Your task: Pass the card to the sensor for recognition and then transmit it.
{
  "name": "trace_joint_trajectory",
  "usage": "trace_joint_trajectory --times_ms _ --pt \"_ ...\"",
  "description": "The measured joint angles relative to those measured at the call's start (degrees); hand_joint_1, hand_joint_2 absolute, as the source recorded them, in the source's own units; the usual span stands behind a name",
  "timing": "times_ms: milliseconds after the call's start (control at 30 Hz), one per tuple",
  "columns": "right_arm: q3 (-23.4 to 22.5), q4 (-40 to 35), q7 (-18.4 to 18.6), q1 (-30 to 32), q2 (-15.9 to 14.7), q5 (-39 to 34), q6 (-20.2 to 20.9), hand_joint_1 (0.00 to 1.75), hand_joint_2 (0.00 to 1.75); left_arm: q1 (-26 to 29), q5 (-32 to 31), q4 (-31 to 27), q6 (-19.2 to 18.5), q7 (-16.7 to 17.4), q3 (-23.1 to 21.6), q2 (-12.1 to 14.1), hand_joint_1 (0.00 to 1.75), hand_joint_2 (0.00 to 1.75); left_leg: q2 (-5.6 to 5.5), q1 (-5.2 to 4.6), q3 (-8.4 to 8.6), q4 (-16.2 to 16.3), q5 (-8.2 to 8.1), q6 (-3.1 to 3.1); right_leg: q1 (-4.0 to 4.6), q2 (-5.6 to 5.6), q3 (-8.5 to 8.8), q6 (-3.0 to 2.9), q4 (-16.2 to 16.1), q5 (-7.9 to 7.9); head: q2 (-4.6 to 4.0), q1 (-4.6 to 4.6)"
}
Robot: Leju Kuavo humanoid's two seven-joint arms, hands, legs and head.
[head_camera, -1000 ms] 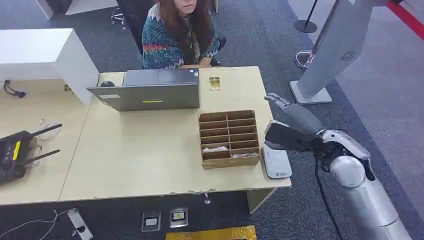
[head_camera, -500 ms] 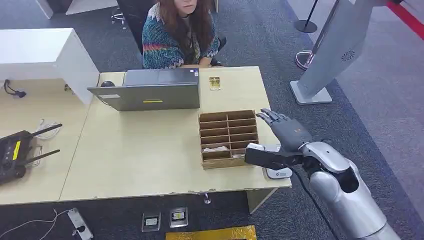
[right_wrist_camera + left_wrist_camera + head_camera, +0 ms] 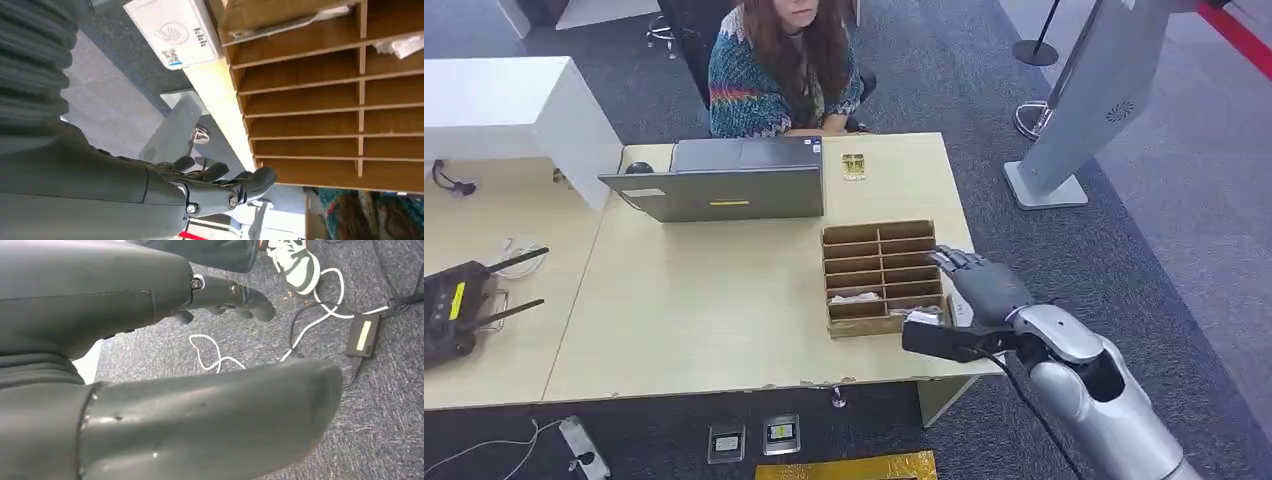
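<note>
Right hand [image 3: 986,292] is seen low over the near right corner of the table [image 3: 704,320]. Its dark fingers are stretched forward and spread apart, the thumb is swung out to the side, and nothing is held. The hand is placed just beside the right wall of the wooden organizer [image 3: 882,232] and over the white sensor [image 3: 172,31]. The sensor lies flat at the table edge, touching or almost touching the organizer; a printed logo and a small code are seen on its top face.

Left hand [image 3: 165,295] is hung over grey carpet with its fingers extended and apart, and nothing is gripped. A white cable [image 3: 215,352], a black power brick [image 3: 364,335] and a shoe [image 3: 295,262] are seen on the floor beyond it.

A pale flat card [image 3: 921,312] is found lying in the near right compartment of the organizer, close to the thumb but not touched by it. A second pale piece [image 3: 856,297] is noted in the compartment to its left; what it is cannot be told.

Further back, a grey laptop [image 3: 724,190] is stood open on the table, and a small gold item [image 3: 853,166] is laid just beside it. A seated person [image 3: 774,75] in a patterned sweater is seen behind the laptop.
</note>
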Motion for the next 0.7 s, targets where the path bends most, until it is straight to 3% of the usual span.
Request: trace_joint_trajectory --times_ms 233,433,700 --pt "0.9 1.6 -0.5 0.0 0.2 1.1 -1.9 0.00 1.75 0.0 0.0 0.0 0.2 0.0 0.0 0.0 0.00 0.00 0.00 0.00 -0.01 0.0 0.00 0.00 0.00 0.00 0.00 0.00 0.0 0.00 0.00 0.02" --pt "1.2 5.1 -2.8 -0.1 0.9 5.1 -12.6 0.00 1.75 0.0 -0.2 0.0 0.9 0.0 0.0 -0.3 0.00 0.00 0.00 0.00 0.00 0.0 0.00 0.00 0.00 0.00 0.00 0.00 0.0 0.00 0.00 0.00" --pt "0.9 11.3 -5.9 1.5 2.8 8.3 -32.9 0.00 1.75 -0.8 -2.0 0.0 1.0 0.0 0.0 -0.3 0.00 0.00 0.00 0.00 0.01 0.0 0.00 0.00 0.00 0.00 -0.01 0.00 0.0 0.00 0.00 0.02"
